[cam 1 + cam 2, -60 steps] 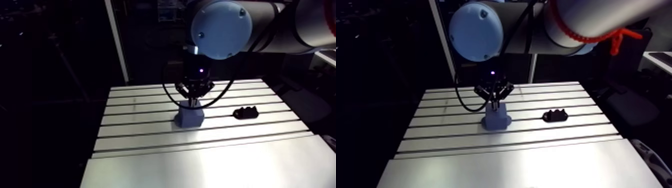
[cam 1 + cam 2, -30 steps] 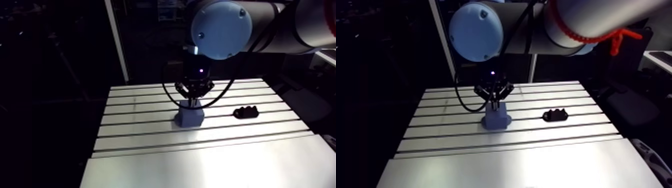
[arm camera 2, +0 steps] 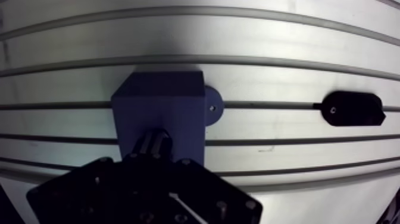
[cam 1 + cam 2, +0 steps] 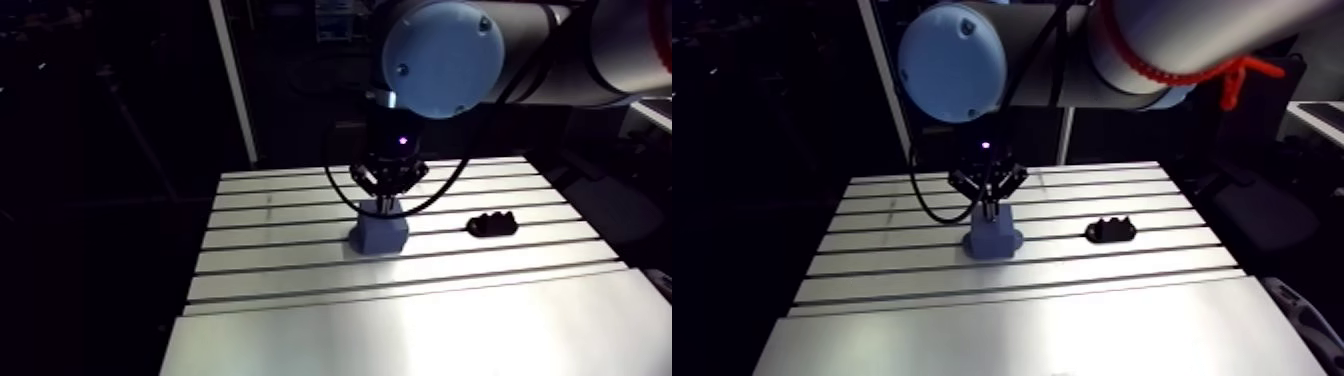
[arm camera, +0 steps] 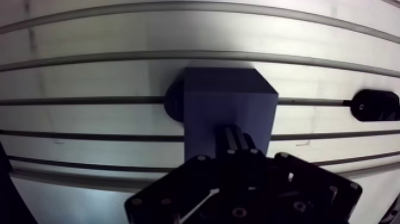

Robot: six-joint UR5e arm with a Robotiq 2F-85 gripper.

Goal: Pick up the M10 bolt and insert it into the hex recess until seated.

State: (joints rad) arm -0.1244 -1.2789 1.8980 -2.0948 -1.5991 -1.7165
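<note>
One tool (image 5: 236, 133) stays unmoved, tips together atop the blue block (image 5: 225, 98).

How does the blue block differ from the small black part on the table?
The blue block is tall and boxy; the black part is low and flat. The block sits directly under the gripper; the black part lies apart, with nothing above it. Both rest on the table, along the same slot.
</note>
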